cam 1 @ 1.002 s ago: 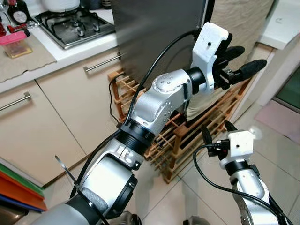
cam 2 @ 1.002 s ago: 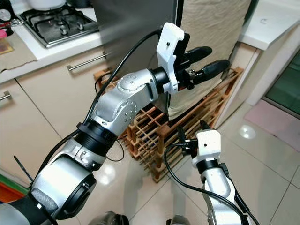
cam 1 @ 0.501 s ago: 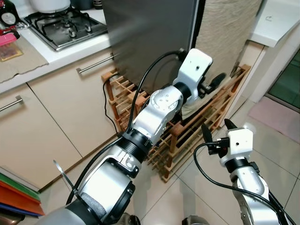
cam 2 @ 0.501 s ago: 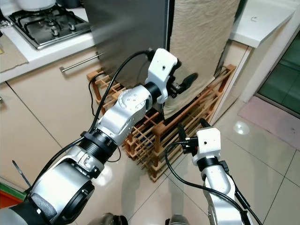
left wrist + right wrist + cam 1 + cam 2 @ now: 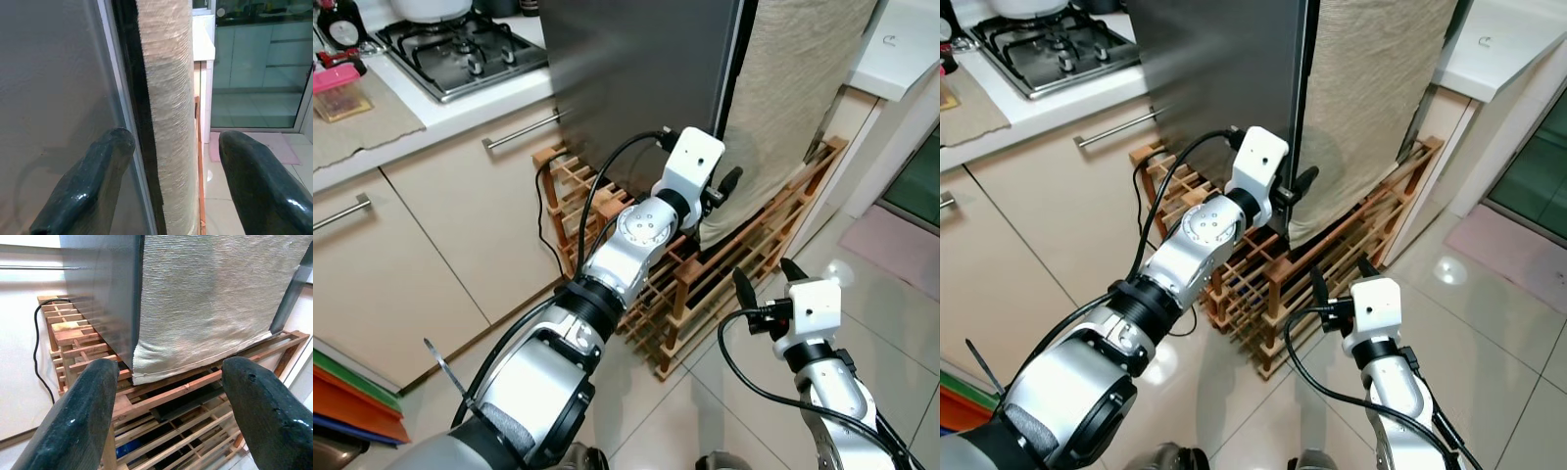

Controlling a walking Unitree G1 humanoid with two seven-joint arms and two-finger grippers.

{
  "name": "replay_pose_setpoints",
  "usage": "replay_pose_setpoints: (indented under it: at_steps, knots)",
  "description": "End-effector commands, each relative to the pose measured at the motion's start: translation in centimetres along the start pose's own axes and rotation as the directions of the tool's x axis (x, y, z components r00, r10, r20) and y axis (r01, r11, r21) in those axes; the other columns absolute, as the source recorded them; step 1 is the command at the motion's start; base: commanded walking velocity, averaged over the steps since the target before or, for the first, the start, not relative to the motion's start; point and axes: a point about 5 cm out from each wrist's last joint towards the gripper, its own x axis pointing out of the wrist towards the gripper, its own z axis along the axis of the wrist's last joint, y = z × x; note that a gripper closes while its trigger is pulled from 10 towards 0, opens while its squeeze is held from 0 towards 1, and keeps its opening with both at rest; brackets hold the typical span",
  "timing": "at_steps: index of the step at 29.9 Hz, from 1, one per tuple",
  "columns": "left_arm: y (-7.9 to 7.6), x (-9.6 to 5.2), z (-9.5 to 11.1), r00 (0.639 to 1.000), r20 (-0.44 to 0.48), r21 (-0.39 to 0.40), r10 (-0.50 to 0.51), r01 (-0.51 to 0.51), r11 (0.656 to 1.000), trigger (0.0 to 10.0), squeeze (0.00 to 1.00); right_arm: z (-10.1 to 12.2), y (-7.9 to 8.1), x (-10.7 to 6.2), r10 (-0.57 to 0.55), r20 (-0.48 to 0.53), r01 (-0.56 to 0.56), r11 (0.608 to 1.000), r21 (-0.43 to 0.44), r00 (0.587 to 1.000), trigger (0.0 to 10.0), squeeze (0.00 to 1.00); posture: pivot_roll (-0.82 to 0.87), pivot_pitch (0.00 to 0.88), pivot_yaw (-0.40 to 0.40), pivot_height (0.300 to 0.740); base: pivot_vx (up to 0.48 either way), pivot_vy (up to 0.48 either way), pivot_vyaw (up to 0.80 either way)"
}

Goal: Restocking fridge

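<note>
At frame centre, the left gripper [image 5: 171, 186], fingers spread, straddles the grey fridge [image 5: 636, 88] door's edge beside the beige cloth [image 5: 803, 88]; the right gripper [image 5: 171, 411] hangs released lower right, in front of the wooden rack [image 5: 166, 401].

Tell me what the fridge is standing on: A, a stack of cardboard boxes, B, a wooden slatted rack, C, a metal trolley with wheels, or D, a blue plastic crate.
B: the dark grey fridge, with a beige cloth hanging over its front, sits on a wooden slatted rack on the tiled floor, and the left end effector is reaching to the fridge's front edge just above it.
</note>
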Motion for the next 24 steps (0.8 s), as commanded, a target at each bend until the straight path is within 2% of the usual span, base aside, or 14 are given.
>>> replay_pose_setpoints:
  at_steps: [1,6,12,17,24]
  knots:
    - [-4.6,1.6,2.5,0.991,0.075,-0.060,-0.107,0.112,0.992,10.0,0.00,0.1,0.2,-0.2,0.005,0.005,-0.005,1.000,-0.002,1.000,10.0,0.00,-0.22,0.053,0.070,0.724,0.000,0.000,0.00]
    - [-5.1,1.8,2.3,0.989,0.063,-0.031,-0.132,0.134,0.990,10.0,0.00,0.0,0.4,-0.4,0.007,0.004,-0.007,1.000,0.001,1.000,10.0,0.00,-0.22,0.061,0.081,0.724,0.000,0.000,0.00]
    - [-5.2,2.1,2.6,0.989,0.055,-0.056,-0.138,0.141,0.988,10.0,0.00,-0.1,0.5,-0.6,0.009,0.003,-0.009,1.000,0.001,1.000,10.0,0.00,-0.23,0.067,0.086,0.724,0.000,0.000,0.00]
    - [-5.2,2.4,3.1,0.989,0.060,-0.089,-0.134,0.139,0.986,10.0,0.00,-0.3,0.7,-1.5,0.029,-0.005,-0.029,1.000,-0.003,1.000,10.0,0.00,-0.23,0.080,0.091,0.724,0.000,0.000,0.00]
    - [-5.6,2.9,4.5,0.984,0.100,-0.118,-0.145,0.156,0.981,10.0,0.00,-0.7,0.8,-2.3,0.027,-0.027,-0.028,1.000,-0.010,0.999,10.0,0.00,-0.24,0.100,0.097,0.724,0.000,0.000,0.00]
